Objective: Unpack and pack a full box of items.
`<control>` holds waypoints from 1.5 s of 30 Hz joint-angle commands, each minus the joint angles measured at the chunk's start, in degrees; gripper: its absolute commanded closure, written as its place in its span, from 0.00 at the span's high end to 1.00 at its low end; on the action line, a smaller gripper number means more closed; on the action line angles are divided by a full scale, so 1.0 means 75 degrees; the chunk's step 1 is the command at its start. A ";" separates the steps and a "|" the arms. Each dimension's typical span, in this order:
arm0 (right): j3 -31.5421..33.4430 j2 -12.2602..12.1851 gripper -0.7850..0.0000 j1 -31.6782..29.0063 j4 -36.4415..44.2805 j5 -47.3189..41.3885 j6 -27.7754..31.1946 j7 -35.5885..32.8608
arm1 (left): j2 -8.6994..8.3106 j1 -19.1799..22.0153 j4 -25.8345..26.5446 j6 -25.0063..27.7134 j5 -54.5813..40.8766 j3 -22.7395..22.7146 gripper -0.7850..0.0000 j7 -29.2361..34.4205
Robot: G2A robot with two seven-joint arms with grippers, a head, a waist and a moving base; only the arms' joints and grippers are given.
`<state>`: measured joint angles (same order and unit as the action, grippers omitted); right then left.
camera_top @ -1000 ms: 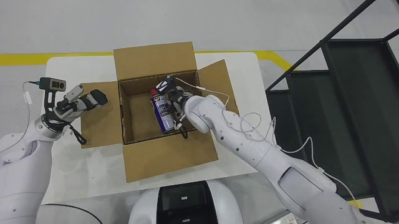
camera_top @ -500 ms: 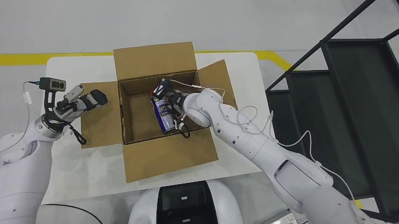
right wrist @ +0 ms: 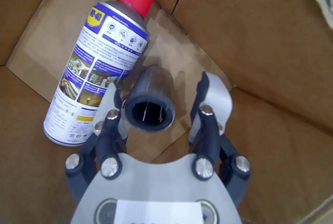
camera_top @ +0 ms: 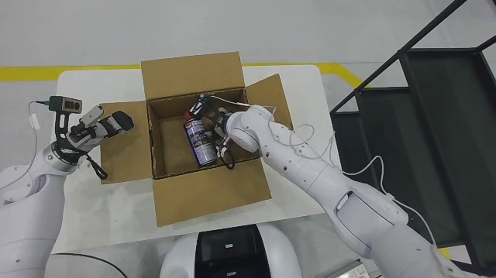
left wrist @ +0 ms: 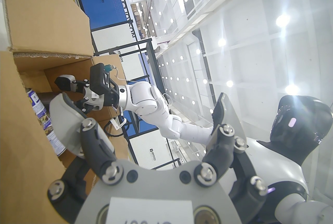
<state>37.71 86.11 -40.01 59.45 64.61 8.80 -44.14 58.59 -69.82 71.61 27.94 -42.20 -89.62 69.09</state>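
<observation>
Tube (right wrist: pixel 152 87) within right gripper (right wrist: pixel 159 82) (jaws spread)

Matt corrugated cardboard box (right wrist: pixel 260 27); glossy printed metal spray can (right wrist: pixel 98 74); matt dark tube (right wrist: pixel 151 102).

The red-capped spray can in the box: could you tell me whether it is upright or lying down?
Lying down: the blue-and-white spray can rests lengthwise on the floor of the brown cardboard box.

R pincer (right wrist: pixel 158 85) edged left in box (camera_top: pixel 190 77).
</observation>
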 commanded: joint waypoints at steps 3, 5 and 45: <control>0.0277 -0.0070 1.00 -0.0063 0.0316 -0.0240 0.0322 -0.0263 | 0.0000 0.0000 0.0000 0.0000 0.0000 0.0000 1.00 0.0000; 0.0505 -0.0149 1.00 -0.0196 0.0677 -0.0369 0.0426 -0.0403 | 0.0000 0.0000 0.0000 0.0000 0.0000 0.0000 1.00 0.0000; 0.4604 -0.1450 1.00 -0.2636 0.4716 -0.6702 0.2357 -0.4490 | 0.0000 0.0000 0.0000 0.0000 0.0000 0.0000 1.00 0.0000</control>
<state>72.23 75.24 -59.78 94.82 14.35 26.47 -77.81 58.59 -69.82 71.61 27.94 -42.20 -89.62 69.09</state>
